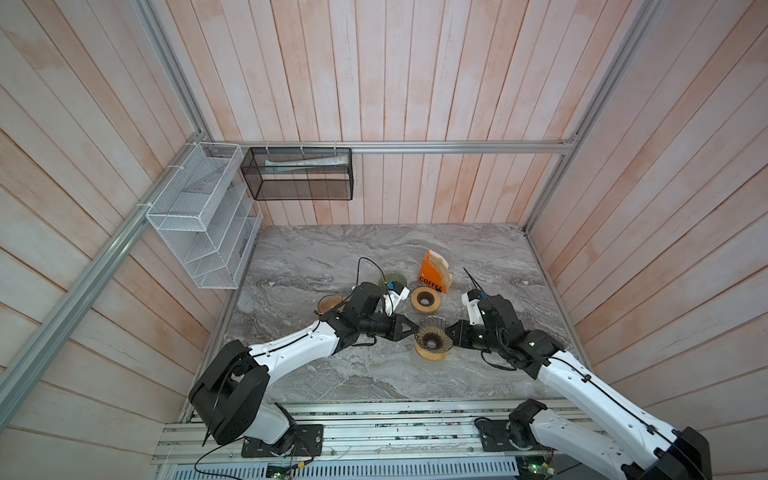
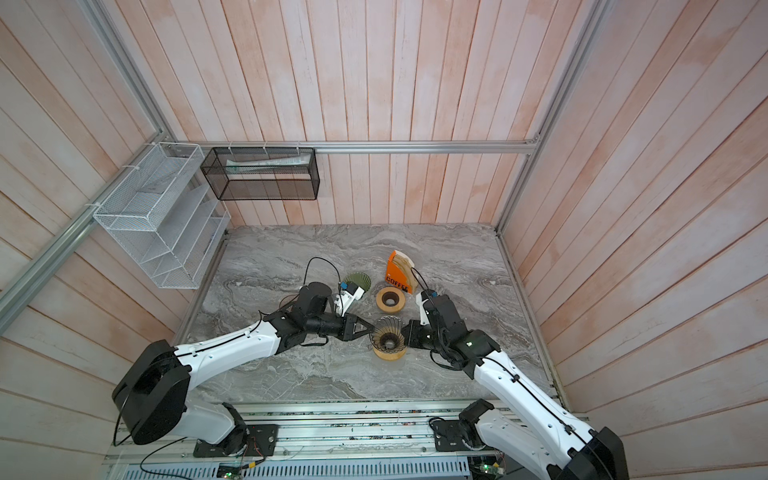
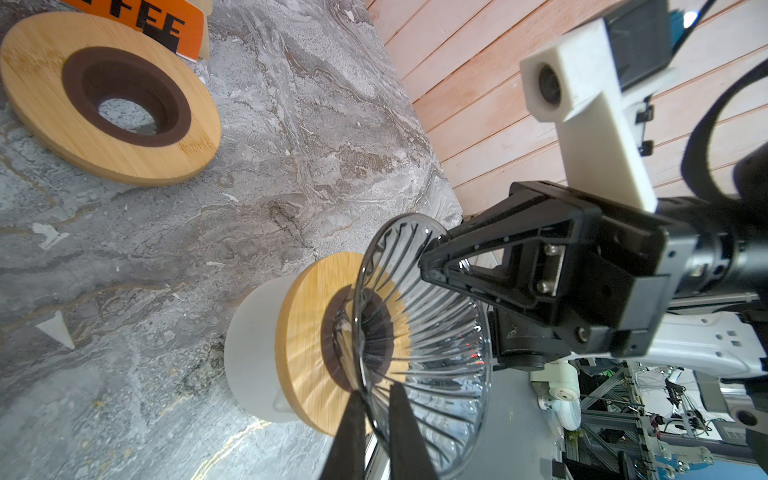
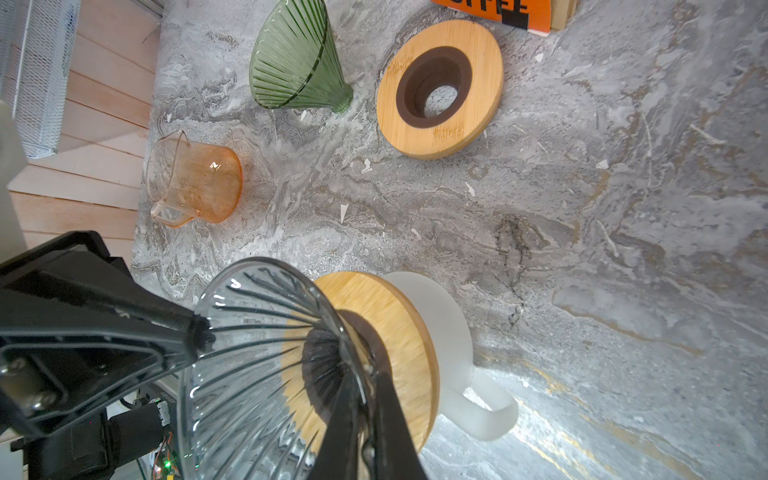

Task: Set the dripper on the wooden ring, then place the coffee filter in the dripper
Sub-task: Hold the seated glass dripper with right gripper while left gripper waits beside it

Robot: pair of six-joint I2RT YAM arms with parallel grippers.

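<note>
toward the near middle of the grey marble tabletop [image 1: 374, 382], a clear ribbed glass dripper [image 1: 432, 336] sits in a round bamboo collar [image 3: 303, 332] on a frosted white mug [image 4: 440, 316]. the left gripper [image 1: 415, 330] is clamped on its left rim and the right gripper [image 1: 449, 332] on its right rim, jaws nearly closed on the thin glass. neither holds a filter. uneven pull from the two arms could tip the dripper out of the collar or topple the mug, and the smooth rim may slip. farther back are an amber glass pitcher [image 1: 328, 303] at left, a green ribbed glass cone [image 1: 384, 279] standing wide end up and a spare bamboo ring [image 1: 424, 299]. farthest, the brown paper coffee filters [image 1: 441, 262] stand in an orange coffee-lettered holder [image 1: 430, 277], well apart from the dripper. a reach there would cross the spare ring. bare marble lies open at near left, at right and along the far strip.
</note>
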